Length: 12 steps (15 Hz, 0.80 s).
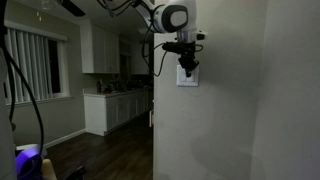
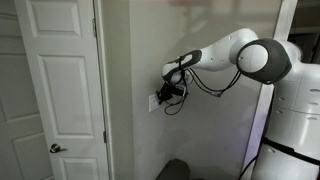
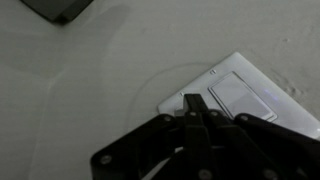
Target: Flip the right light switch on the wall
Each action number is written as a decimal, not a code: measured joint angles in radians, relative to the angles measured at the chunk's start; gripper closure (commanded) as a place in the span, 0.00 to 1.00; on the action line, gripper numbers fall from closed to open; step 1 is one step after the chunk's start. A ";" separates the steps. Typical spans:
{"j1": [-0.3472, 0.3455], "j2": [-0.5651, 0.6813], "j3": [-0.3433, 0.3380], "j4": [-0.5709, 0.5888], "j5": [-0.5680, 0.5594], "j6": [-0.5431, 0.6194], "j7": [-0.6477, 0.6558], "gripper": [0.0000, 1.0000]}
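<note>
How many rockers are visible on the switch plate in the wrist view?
1: a rocker on the switch plate, just beside the pincer tips. Another may be hidden behind the pincer.

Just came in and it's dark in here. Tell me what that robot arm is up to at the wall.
The arm holds its gripper at the white switch plate on the wall. In the wrist view the fingers look shut together, tips at the plate's edge, one rocker showing beside them. Which rocker they are meeting cannot be told. The room is dim.
</note>
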 measured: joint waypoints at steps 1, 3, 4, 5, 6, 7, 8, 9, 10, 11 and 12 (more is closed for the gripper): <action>0.000 0.003 0.002 0.008 0.000 0.000 0.000 1.00; 0.000 0.004 0.006 0.020 0.000 0.000 0.000 1.00; 0.000 0.004 0.008 0.026 0.000 0.000 0.000 1.00; 0.000 0.004 0.009 0.031 0.000 0.000 0.000 1.00; 0.000 0.004 0.011 0.036 0.000 0.000 0.000 1.00; 0.000 0.004 0.013 0.039 0.000 0.000 -0.001 1.00; -0.001 0.004 0.015 0.040 0.000 0.000 -0.001 1.00; -0.001 0.004 0.015 0.040 0.000 0.000 -0.002 1.00; -0.001 0.005 0.015 0.040 0.000 0.000 -0.004 1.00; -0.001 0.005 0.015 0.040 0.000 0.000 -0.008 1.00; -0.001 0.005 0.015 0.040 0.000 0.001 -0.011 1.00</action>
